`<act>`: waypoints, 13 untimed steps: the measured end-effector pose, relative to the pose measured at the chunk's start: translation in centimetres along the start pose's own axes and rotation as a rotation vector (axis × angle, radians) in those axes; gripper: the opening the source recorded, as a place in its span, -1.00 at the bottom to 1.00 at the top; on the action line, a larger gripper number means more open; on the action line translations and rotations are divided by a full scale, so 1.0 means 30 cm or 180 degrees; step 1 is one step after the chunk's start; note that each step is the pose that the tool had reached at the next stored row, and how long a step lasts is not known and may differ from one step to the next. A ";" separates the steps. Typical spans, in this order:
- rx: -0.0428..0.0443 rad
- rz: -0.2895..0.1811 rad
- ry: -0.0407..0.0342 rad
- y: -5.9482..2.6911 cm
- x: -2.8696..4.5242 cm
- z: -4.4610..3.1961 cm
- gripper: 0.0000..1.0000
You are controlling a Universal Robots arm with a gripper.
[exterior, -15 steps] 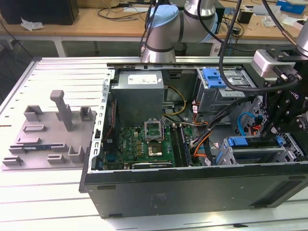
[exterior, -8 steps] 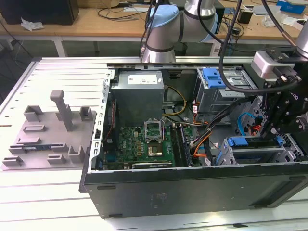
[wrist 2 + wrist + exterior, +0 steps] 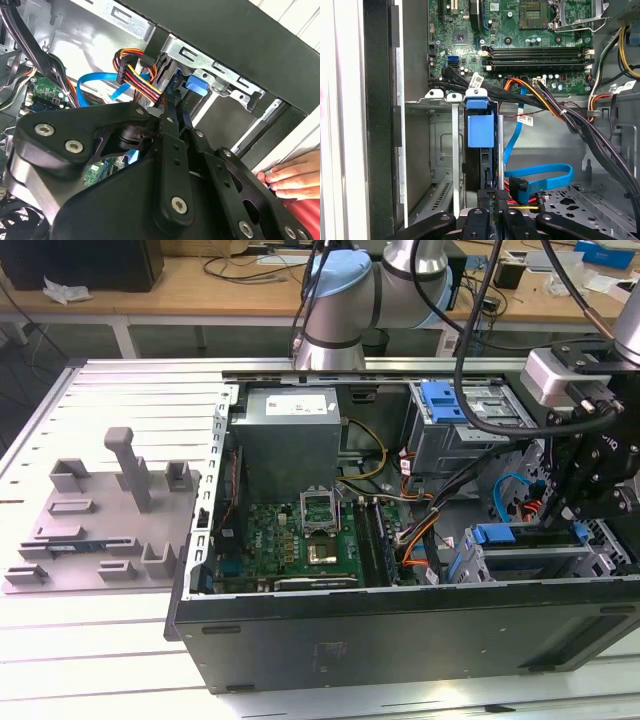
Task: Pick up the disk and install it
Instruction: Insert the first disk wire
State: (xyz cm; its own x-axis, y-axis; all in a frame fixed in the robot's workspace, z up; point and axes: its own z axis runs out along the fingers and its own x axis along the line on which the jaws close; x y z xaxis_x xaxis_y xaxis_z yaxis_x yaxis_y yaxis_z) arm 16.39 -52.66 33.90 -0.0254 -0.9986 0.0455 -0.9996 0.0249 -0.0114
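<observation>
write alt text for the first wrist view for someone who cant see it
The gripper reaches down into an open computer case, its black fingers closed on the edge of the disk, which stands on edge with its blue carrier bracket in a metal drive bay. Beyond lies the green motherboard, with bundled cables and a blue data cable beside the bay.

- The computer case point(image 3: 400, 635) is seen in matt black sheet metal.
- The drive cage point(image 3: 442, 145) is formed of bare, dull grey metal.
- The disk point(image 3: 480, 131) carrier appears to be smooth blue plastic.
- The gripper point(image 3: 172, 117) is finished in matt black, fastened with shiny metal screws.
</observation>
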 end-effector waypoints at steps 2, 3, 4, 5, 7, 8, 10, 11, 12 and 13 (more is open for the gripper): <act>0.0000 0.0000 0.0000 0.000 0.000 0.003 -0.67; 0.0000 0.0000 0.0000 0.000 0.000 0.005 -0.67; 0.0000 0.0000 0.0000 0.000 0.000 0.006 -0.67; 0.0000 0.0000 0.0000 0.000 0.000 0.006 -0.67; 0.0000 0.0001 0.0000 0.002 0.000 0.004 -0.53; 0.0000 0.0000 0.0000 0.003 0.001 -0.019 -0.53; 0.0000 0.0000 0.0000 0.003 0.003 -0.065 -0.40; 0.0000 0.0000 0.0000 0.003 0.003 -0.073 -0.40; 0.0000 0.0000 0.0000 0.003 0.004 -0.088 -0.40; 0.0000 0.0000 0.0000 0.003 0.004 -0.100 -0.40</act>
State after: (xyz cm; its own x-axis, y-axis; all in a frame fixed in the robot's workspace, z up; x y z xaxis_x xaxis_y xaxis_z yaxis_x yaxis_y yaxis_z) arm 16.28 -52.65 36.91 -0.0254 -0.9986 0.0456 -0.9996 0.0249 -0.0114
